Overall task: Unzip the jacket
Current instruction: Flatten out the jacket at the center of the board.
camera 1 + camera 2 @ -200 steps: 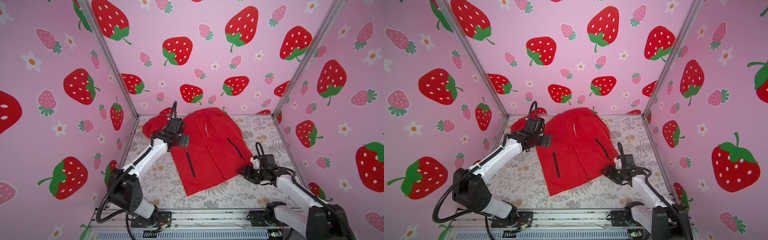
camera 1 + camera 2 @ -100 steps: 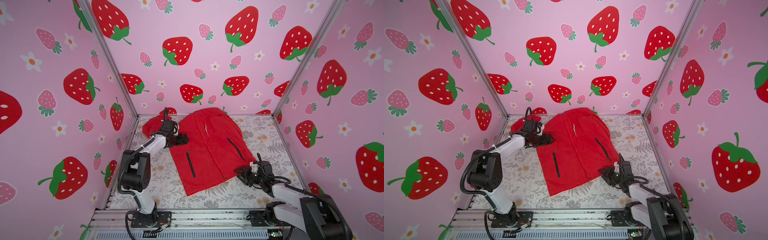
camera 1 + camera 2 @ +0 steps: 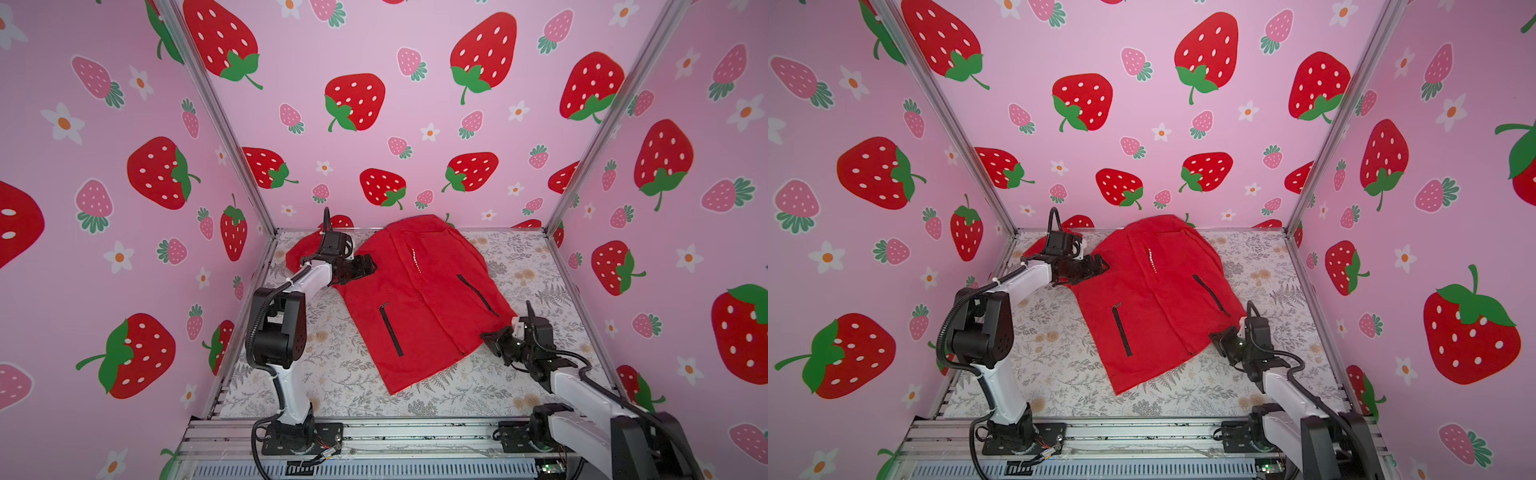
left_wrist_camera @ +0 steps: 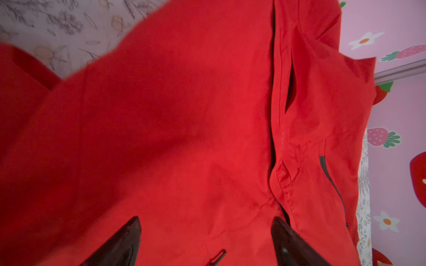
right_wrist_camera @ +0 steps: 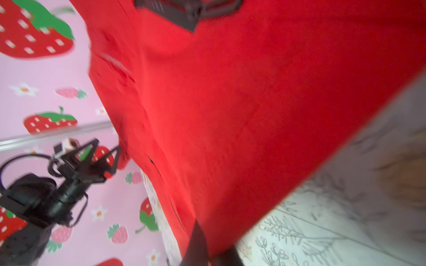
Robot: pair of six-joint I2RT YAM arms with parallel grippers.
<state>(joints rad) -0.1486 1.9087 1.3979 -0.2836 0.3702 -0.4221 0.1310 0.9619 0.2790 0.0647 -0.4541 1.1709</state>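
**Left arm** (image 3: 309, 277): the upper link stands upright at 9 o'clock and the forearm reaches low toward 11 o'clock. The left fingers (image 3: 367, 266) are spread wide over the shoulder of the jacket (image 3: 419, 307), pointing toward 3 o'clock. The left wrist view shows only red cloth under them and nothing gripped. Whether they touch the cloth cannot be told.

**Right arm** (image 3: 582, 386): it lies low, reaching in from 5 o'clock. The right fingers (image 3: 488, 337) are closed tight on the corner of the hem (image 3: 432, 368) at 4 o'clock. The right wrist view shows red cloth pinched between them.

**Jacket**: it lies flat, front up, on the flowered surface (image 3: 332, 374), with the collar at 12 o'clock by the back wall (image 3: 415, 124) and the hem toward 6 o'clock. The two front panels lie together along the front zip (image 4: 272, 69).

**Change from one second ago**: the right fingers were partly open beside the hem and are now shut on it. The left arm's upper link has swung upright from a low stretch, and its fingers remain at the same shoulder. The jacket's hem and lower front have shifted a little to the right.
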